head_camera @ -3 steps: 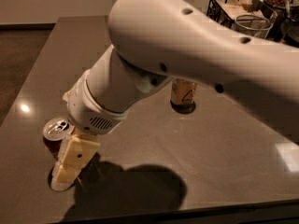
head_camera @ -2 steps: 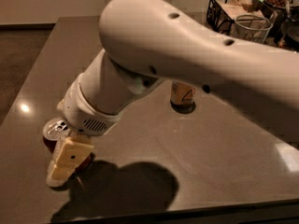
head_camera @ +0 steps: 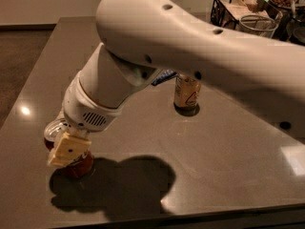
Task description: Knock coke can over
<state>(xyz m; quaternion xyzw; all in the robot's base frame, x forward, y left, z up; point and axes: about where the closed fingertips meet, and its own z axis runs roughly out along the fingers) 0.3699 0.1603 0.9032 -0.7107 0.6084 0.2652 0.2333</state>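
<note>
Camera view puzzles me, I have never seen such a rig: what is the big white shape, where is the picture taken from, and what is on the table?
The big white shape is the robot's single arm, reaching in from the right. There is only one camera, looking down on a dark table; where it is mounted is not on record. At the arm's end, lower left, the cream gripper is down in front of the red coke can, partly hiding it. Whether it grips anything cannot be seen. A gold can stands upright mid-table, apart from the gripper. A wire basket and a glass bowl sit far right.
</note>
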